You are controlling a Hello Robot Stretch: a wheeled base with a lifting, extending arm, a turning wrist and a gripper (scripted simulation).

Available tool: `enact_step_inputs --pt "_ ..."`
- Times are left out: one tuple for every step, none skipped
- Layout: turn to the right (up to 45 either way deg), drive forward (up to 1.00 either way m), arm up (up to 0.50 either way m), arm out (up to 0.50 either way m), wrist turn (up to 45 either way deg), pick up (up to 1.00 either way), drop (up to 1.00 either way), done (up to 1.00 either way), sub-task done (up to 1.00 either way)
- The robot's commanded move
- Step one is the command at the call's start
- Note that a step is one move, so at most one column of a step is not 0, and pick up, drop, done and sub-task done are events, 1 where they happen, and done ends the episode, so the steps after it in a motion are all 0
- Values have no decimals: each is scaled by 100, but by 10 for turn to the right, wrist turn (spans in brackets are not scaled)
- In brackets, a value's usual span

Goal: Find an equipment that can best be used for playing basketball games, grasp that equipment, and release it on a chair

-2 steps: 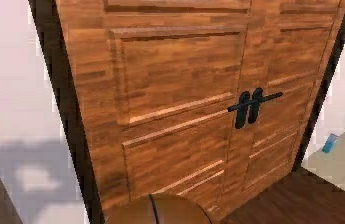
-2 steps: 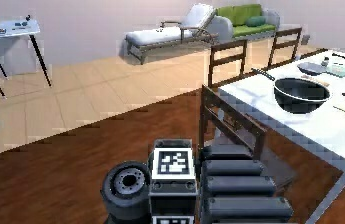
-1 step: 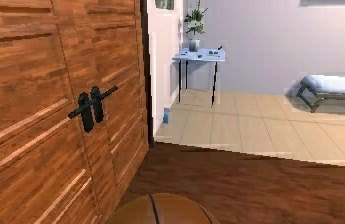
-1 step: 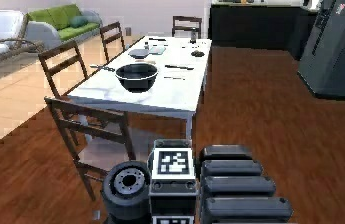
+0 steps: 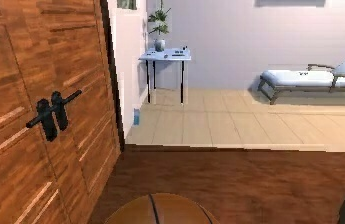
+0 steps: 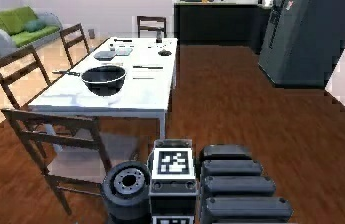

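Note:
An orange-brown rounded thing (image 5: 160,211) with a dark seam, like a basketball's top, shows at the forward view's bottom edge on dark wood floor. In the arm side view the arm's end rises from the bottom edge with a white marked square (image 6: 174,166). Left of it is the gripper (image 6: 128,190), a dark round body; its far end is not clear, so I cannot tell whether it holds anything. Just beyond it stands a wooden chair (image 6: 55,140) at the white dining table (image 6: 80,98). More wooden chairs (image 6: 20,70) line the table's left side.
A wooden door (image 5: 40,110) with black handles stands at the forward view's left. Beyond the dark wood floor, on tan tile floor, are a small table (image 5: 166,60) with a plant and a lounger (image 5: 305,80). A dark bowl (image 6: 105,79), a dark fridge (image 6: 300,40) and a green sofa (image 6: 15,22) are in the arm side view.

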Motion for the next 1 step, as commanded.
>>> enact_step_inputs --pt "0 100 0 0 0 0 0 0 0"
